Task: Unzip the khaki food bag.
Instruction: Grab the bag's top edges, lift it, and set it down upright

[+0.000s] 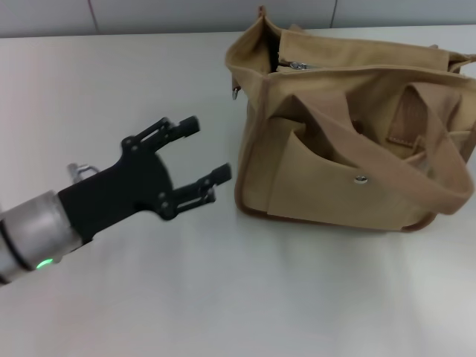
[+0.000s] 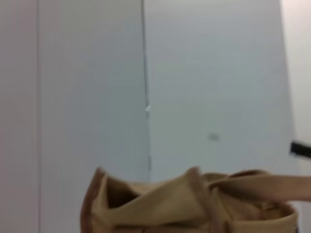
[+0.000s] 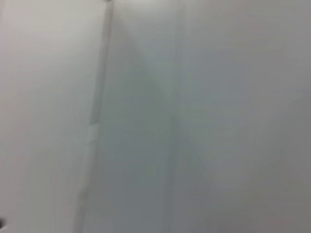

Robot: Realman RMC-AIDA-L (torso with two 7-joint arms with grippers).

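Observation:
The khaki food bag (image 1: pixel 349 134) stands upright on the white table at the right of the head view. Its front pocket has a metal snap (image 1: pixel 361 178). One wide handle (image 1: pixel 387 149) droops over the front. A silver zipper pull (image 1: pixel 297 65) lies on top near the bag's left end. My left gripper (image 1: pixel 204 152) is open and empty, hovering to the left of the bag and a short gap away from its side. The left wrist view shows the bag's top edge (image 2: pixel 194 204). My right gripper is out of view.
The white table (image 1: pixel 223 297) stretches in front of and to the left of the bag. A grey panelled wall (image 1: pixel 149 15) runs along the back edge. The right wrist view shows only a pale surface.

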